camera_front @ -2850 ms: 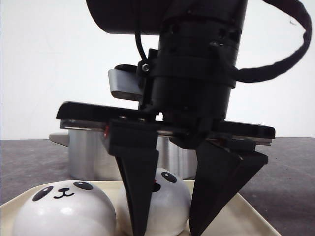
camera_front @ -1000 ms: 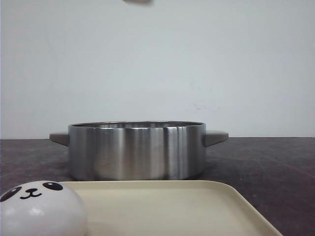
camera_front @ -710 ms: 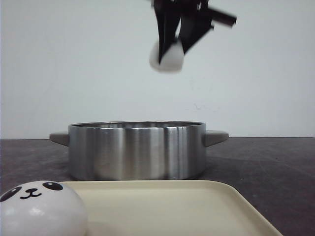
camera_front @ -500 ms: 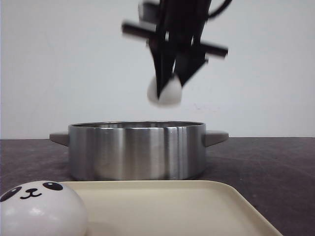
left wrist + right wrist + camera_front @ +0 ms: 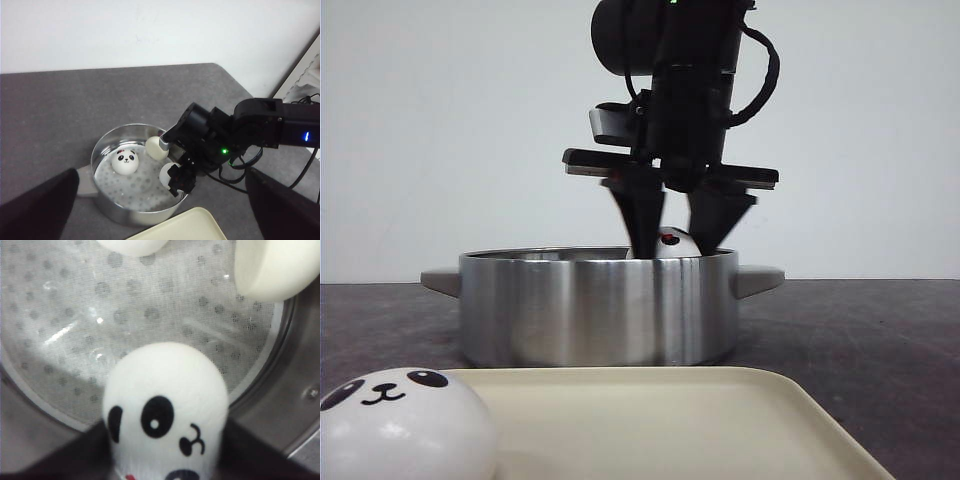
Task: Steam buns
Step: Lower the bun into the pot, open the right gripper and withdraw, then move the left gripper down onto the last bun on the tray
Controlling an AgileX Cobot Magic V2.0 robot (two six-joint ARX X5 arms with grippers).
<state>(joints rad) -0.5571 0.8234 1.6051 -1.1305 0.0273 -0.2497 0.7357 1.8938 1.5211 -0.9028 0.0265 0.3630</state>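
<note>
My right gripper (image 5: 678,250) hangs over the steel pot (image 5: 600,305), shut on a panda-faced bun (image 5: 671,240) that sits just at the rim. In the right wrist view this bun (image 5: 165,400) is pinched between the dark fingers (image 5: 95,450), low over the perforated steamer plate (image 5: 100,315) near the pot wall. Two other buns lie in the pot: one face up (image 5: 125,162), one cream one (image 5: 154,148) by the far wall. A further bun (image 5: 400,425) rests on the cream tray (image 5: 720,420). My left gripper (image 5: 160,175) is open and empty, high above the pot.
The pot has grey side handles (image 5: 760,280) and stands on a dark grey table (image 5: 860,330), just behind the tray. The right arm (image 5: 250,127) reaches in from the table's right side, trailing black cables (image 5: 245,175). A pale wall stands behind.
The right gripper lifted the bun off the tray, swung it over the pot and has come down until the bun is at the rim. The bun on the tray has shifted a little to the left.
</note>
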